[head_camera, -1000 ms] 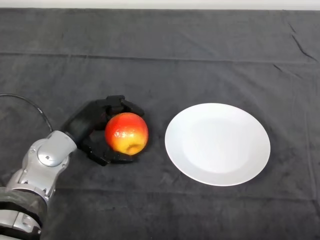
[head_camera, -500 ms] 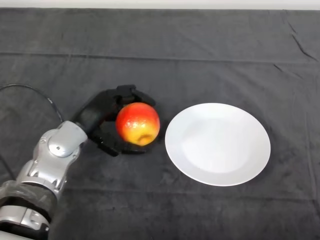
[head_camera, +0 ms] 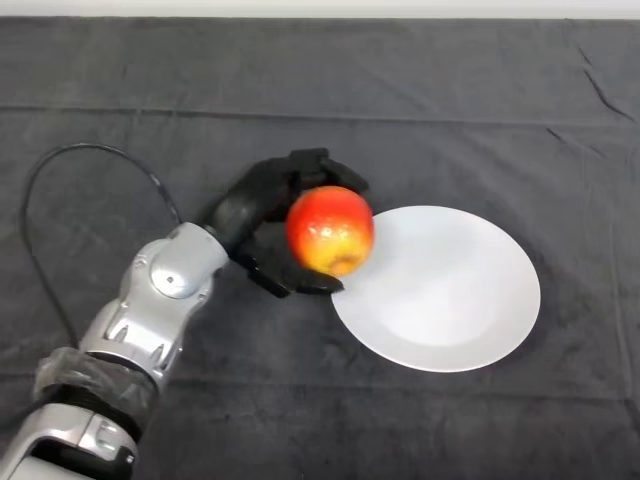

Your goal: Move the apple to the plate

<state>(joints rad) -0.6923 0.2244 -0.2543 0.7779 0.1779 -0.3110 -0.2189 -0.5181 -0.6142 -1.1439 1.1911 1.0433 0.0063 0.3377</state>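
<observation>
Plate (head_camera: 450, 300) surface bare; left hand holding the apple at its left rim.

head cam: on my head, looks down at table (head_camera: 420, 80) in front
framing: my left arm (head_camera: 150, 310) enters near-left

the silver-grey left arm (head_camera: 160, 300) reaches in from the lower left and angles up and to the right. its black left hand (head_camera: 262, 205) has fingers and thumb curled round the apple (head_camera: 330, 229), gripping it from the far and near sides.
</observation>
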